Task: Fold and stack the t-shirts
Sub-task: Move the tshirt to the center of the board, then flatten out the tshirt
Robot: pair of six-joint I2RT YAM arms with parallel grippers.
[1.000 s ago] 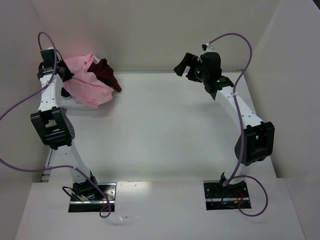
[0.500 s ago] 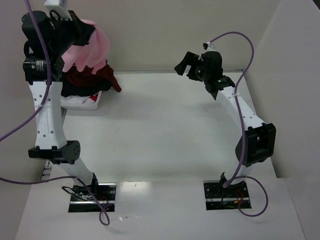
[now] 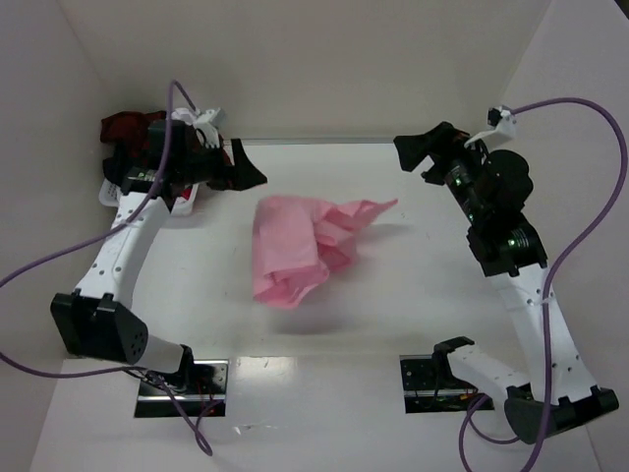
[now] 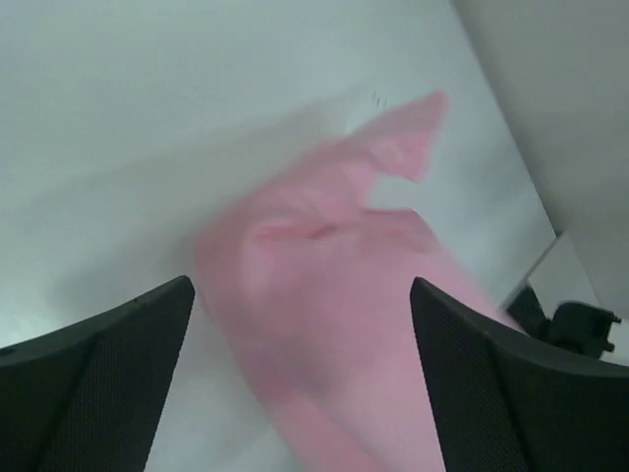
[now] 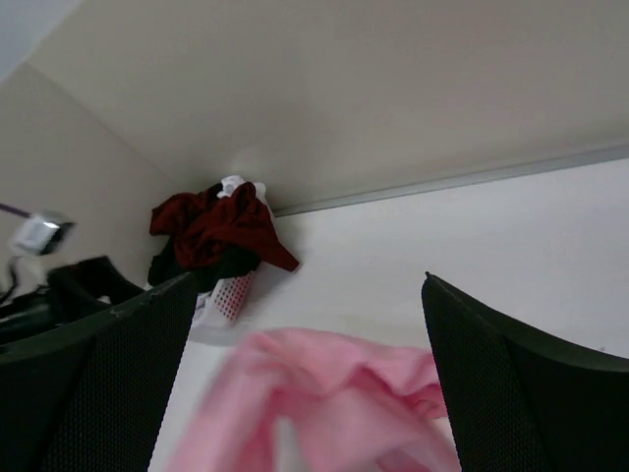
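The light pink t-shirt (image 3: 293,252) is a crumpled bunch over the middle of the table, blurred with motion and free of both grippers. It also shows in the left wrist view (image 4: 344,265) and the right wrist view (image 5: 324,393). My left gripper (image 3: 248,167) hangs open just left of it, its jaws wide apart and holding nothing (image 4: 300,285). At the back right my right gripper (image 3: 419,157) is open and holds nothing (image 5: 307,280). A dark red t-shirt (image 3: 123,126) (image 5: 221,226) lies heaped with black cloth (image 5: 187,267) at the back left.
A small white plastic basket (image 3: 187,202) (image 5: 228,295) stands in the back left corner under the heap of shirts. White walls close the table at the back and on both sides. Purple cables loop from both arms.
My left gripper swung from high over the basket toward the table's middle and opened, letting go of the pink t-shirt, which flew out to the centre. The right arm shifted right.
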